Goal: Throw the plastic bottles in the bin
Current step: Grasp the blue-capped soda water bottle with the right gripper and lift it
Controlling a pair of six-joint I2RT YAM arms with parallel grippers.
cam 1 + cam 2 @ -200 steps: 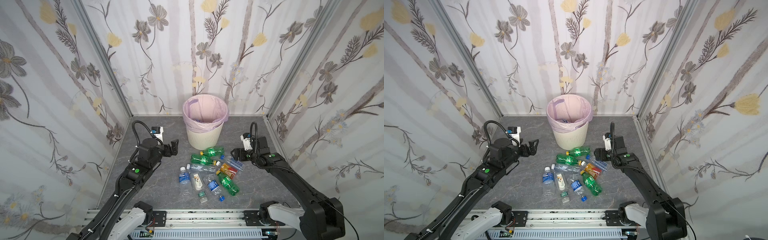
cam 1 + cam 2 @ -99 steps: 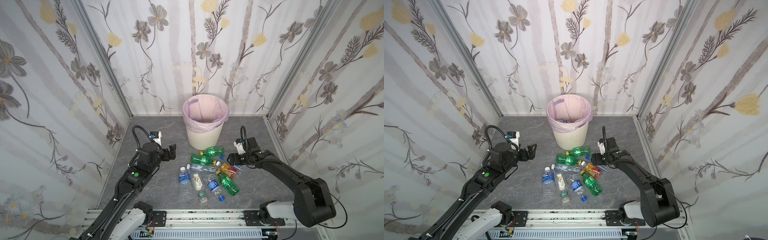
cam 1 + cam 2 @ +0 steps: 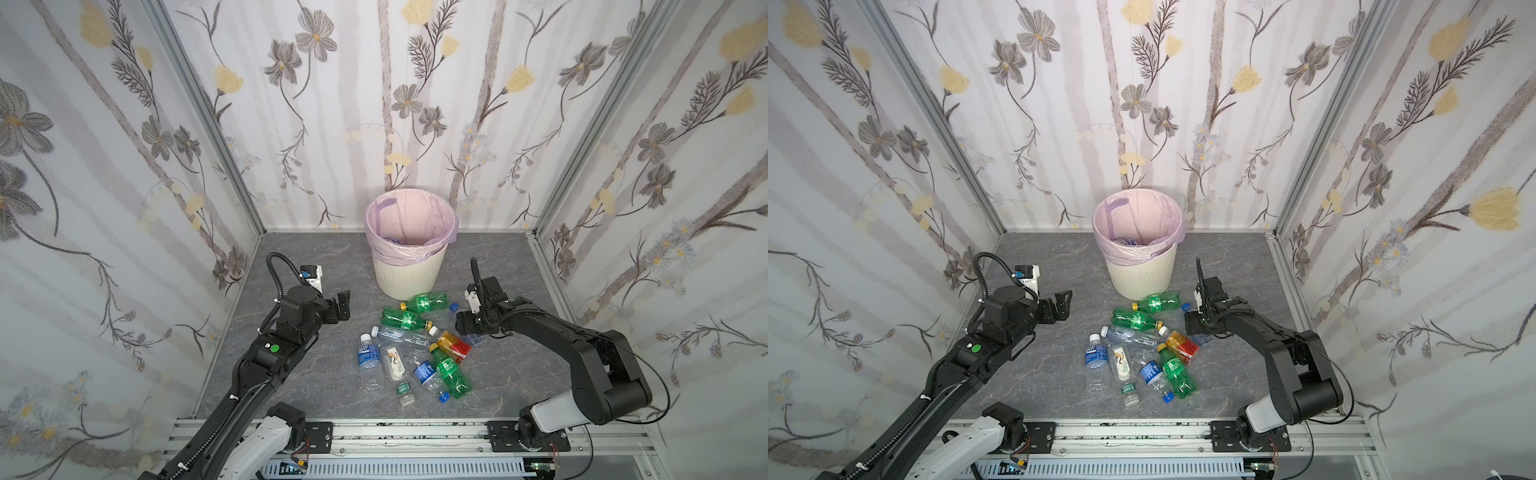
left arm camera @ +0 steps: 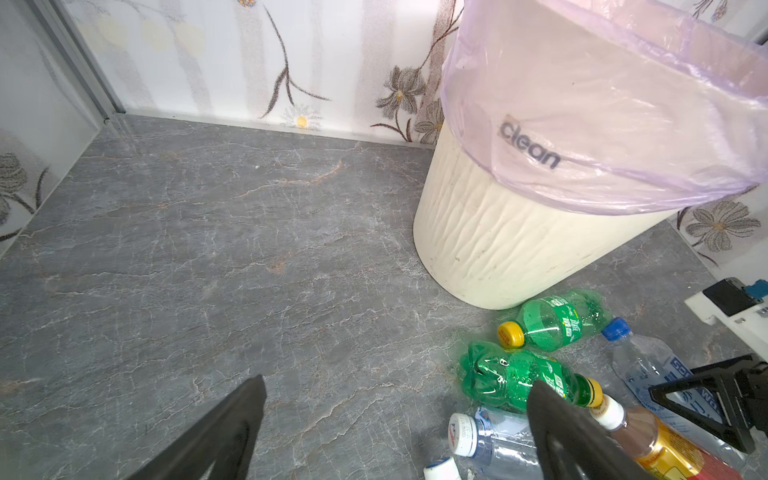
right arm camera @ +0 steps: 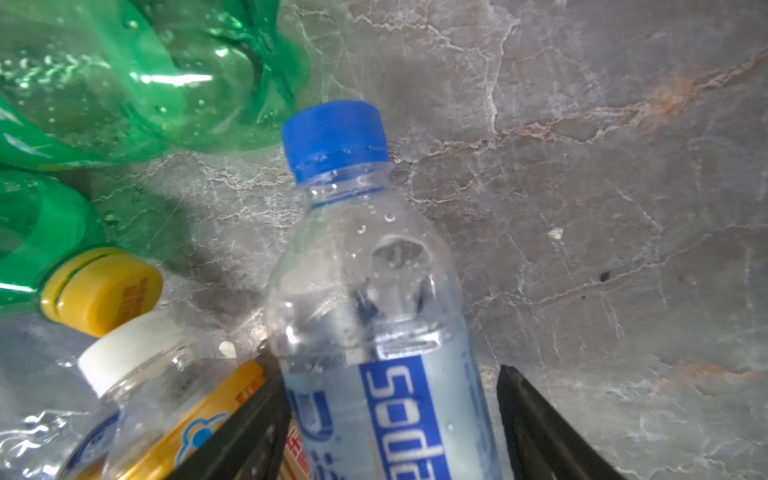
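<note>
Several plastic bottles lie in a pile on the grey floor in front of the bin (image 3: 409, 274) (image 3: 1142, 274) (image 4: 498, 249): green ones with yellow caps (image 3: 401, 319) (image 3: 1133, 319) (image 4: 515, 376), an orange-red one (image 3: 455, 345) and clear ones with blue labels (image 3: 365, 357). My right gripper (image 3: 459, 326) (image 3: 1190, 326) (image 5: 390, 376) is down at the pile's right edge and open. Its fingers straddle a clear blue-capped soda bottle (image 5: 374, 291) (image 4: 648, 365); one finger touches it, the other stands a little off. My left gripper (image 3: 343, 307) (image 3: 1063, 305) (image 4: 397, 382) hangs wide open and empty, left of the pile.
Flowered walls close in the back and both sides. The bin stands at the back middle, and its pink liner (image 4: 602, 104) shows something blue inside (image 3: 1127, 240). A green bottle (image 3: 424, 302) lies against the bin's foot. The metal rail (image 3: 395, 436) runs along the front.
My right gripper has moved left and down onto the pile's right edge, around the blue-capped bottle, with its jaws narrowing. The left arm has drawn back a little, still open.
</note>
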